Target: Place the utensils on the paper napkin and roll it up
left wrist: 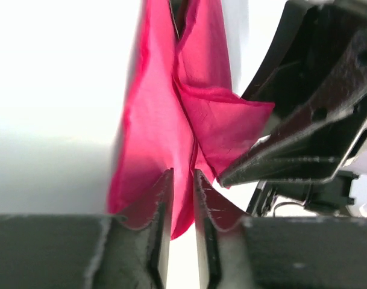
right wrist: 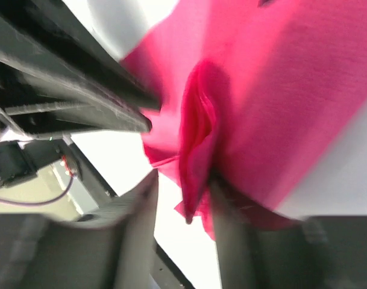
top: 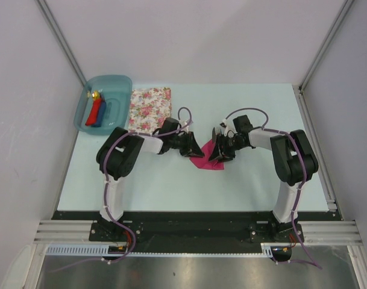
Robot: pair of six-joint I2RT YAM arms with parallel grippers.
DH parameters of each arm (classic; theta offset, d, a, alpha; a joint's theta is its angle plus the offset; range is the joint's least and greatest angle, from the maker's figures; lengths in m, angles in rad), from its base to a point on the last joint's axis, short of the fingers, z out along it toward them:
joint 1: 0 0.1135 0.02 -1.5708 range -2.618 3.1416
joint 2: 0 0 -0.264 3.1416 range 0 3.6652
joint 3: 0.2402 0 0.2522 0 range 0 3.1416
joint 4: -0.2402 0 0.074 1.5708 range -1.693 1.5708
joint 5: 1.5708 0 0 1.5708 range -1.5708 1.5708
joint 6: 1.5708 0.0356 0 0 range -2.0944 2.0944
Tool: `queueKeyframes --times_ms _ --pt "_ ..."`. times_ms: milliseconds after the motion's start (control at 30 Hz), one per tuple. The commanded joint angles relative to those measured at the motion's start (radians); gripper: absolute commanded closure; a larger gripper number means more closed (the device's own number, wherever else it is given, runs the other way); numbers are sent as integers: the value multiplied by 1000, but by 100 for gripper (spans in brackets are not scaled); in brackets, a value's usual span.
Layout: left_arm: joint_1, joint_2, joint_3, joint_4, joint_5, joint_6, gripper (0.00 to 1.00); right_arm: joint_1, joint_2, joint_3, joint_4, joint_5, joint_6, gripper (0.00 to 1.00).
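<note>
The magenta-pink paper napkin [top: 211, 161] lies crumpled and folded at the table's middle, between both grippers. My left gripper [top: 196, 149] comes in from the left. In the left wrist view [left wrist: 183, 180] its jaws are nearly together with a fold of the napkin [left wrist: 153, 132] pinched between them. My right gripper [top: 215, 153] comes in from the right. In the right wrist view [right wrist: 183, 186] its jaws stand apart, and a bunched fold of napkin [right wrist: 198, 138] hangs between them against the right finger. Dark fork tines [top: 218, 132] show just behind the napkin. The knife's blade shows just left of them.
A floral cloth [top: 150, 108] lies at the back left. Beside it a teal bin [top: 109, 80] holds a red roll [top: 95, 112] and a blue roll [top: 103, 113]. Grey walls close in both sides. The right gripper's body [left wrist: 304, 138] fills the right of the left wrist view.
</note>
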Motion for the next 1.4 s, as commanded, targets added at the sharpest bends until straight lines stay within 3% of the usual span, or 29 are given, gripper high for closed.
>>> queueKeyframes --times_ms 0,167,233,300,467,533,767,1167,1367 --pt "43 -93 7 66 -1 -30 71 6 18 31 25 11 -21 50" --pt "47 -99 42 85 -13 -67 59 6 18 31 35 -6 -16 36" --pt "47 -94 67 94 -18 -82 53 6 18 32 34 -11 -18 19" --pt "49 -80 96 89 -18 -84 50 6 18 32 35 -12 -24 16" --pt "40 -30 166 54 -16 -72 50 8 12 26 45 -18 -16 20" --pt "27 -16 195 59 -4 -71 50 8 7 22 55 -20 -12 27" --pt "-17 45 255 56 23 -88 52 11 0 16 64 -20 -12 30" --pt "-45 72 249 30 60 -85 78 11 -30 -7 94 -35 -6 32" --pt "-13 32 200 -3 33 -56 80 12 -56 -8 106 -46 5 32"
